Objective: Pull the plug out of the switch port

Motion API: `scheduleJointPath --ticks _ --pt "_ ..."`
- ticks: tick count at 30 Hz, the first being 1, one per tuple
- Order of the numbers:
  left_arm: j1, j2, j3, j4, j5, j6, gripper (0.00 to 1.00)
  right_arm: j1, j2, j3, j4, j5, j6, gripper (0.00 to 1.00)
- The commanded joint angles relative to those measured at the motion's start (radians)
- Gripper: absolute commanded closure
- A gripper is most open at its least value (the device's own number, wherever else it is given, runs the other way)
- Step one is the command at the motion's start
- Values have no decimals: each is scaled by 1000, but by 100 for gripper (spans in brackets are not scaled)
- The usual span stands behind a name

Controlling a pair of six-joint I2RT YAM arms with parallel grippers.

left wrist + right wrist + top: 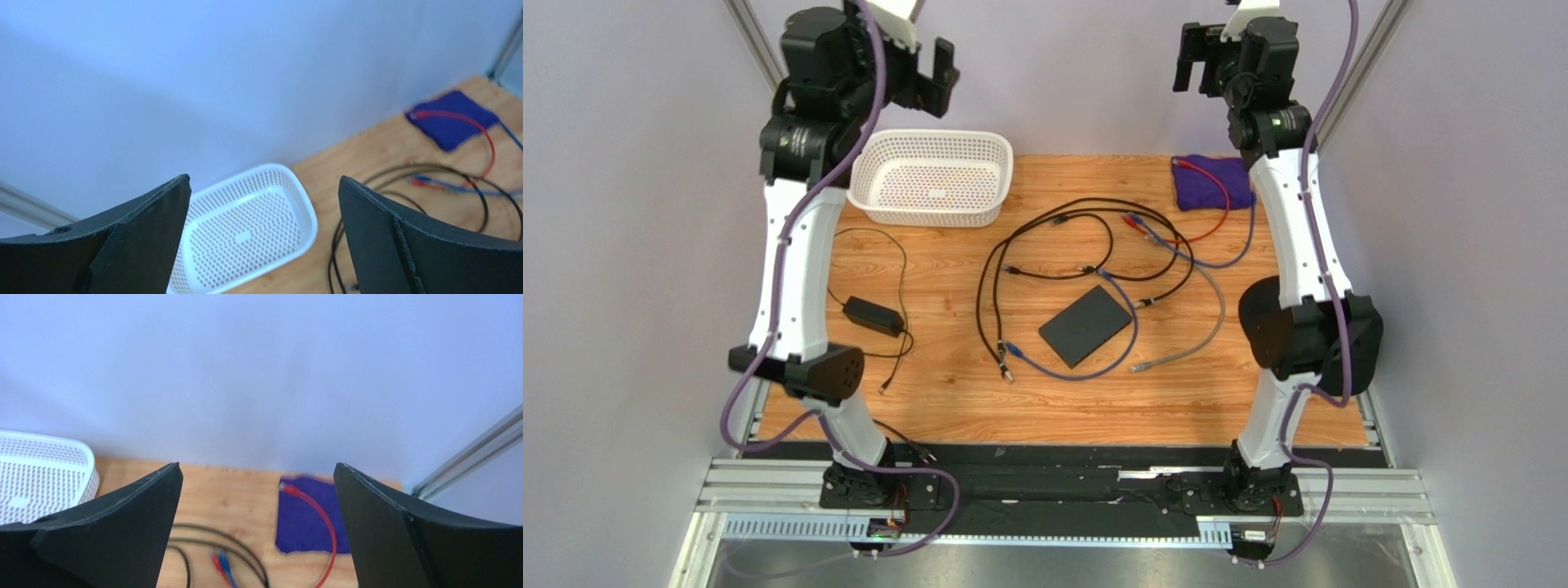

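The switch (1086, 327), a flat black box, lies tilted in the middle of the wooden table (940, 404), seen only in the top view. Black, blue and grey cables (1100, 233) tangle around it, and a black cable end (1145, 300) reaches its far right edge. The view is too small to tell which plug is seated. My left gripper (940, 67) (264, 184) is open and empty, raised high over the back left. My right gripper (1192, 55) (256, 468) is open and empty, raised high over the back right.
A white perforated basket (934, 178) (245, 233) stands at the back left. A purple cloth (1212, 180) (307, 520) with a red cable (1222, 202) over it lies at the back right. A small black power adapter (873, 315) with its thin cord lies left.
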Motion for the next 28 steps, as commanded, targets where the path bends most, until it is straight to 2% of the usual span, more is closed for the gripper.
scheduleJointPath --ticks 1,2,3,5,6,10,12,13,14,20,22,28 --pt "2 -215 -275 434 -99 -32 1 133 -213 -239 221 195 -195 0" --pt "2 -287 -340 548 -101 16 1 155 -245 -297 227 217 -232 0" --pt "2 -321 -460 584 -105 38 1 176 -303 -425 229 232 -249 0" --pt "2 -393 -573 605 -184 86 1 224 -351 -552 226 274 -249 0" --pt "2 -411 -698 605 -199 98 1 235 -373 -672 224 284 -234 0" --pt "5 -462 -1035 615 -331 187 1 244 -370 -770 111 329 -33 0" --pt "13 -477 -1186 651 -478 13 1 246 -341 -770 15 353 27 0" --pt "27 -484 -1219 638 -515 -65 1 246 -335 -817 10 359 62 0" --pt "32 -490 -1272 596 -494 -145 1 246 -339 -842 39 355 55 0" --pt "33 -496 -1421 572 -394 -225 1 244 -325 -893 28 335 39 0" --pt "33 -510 -1446 585 -322 -189 1 244 -319 -891 5 317 56 0" --pt "33 -495 -1433 626 -366 -179 1 246 -342 -894 10 243 104 0"
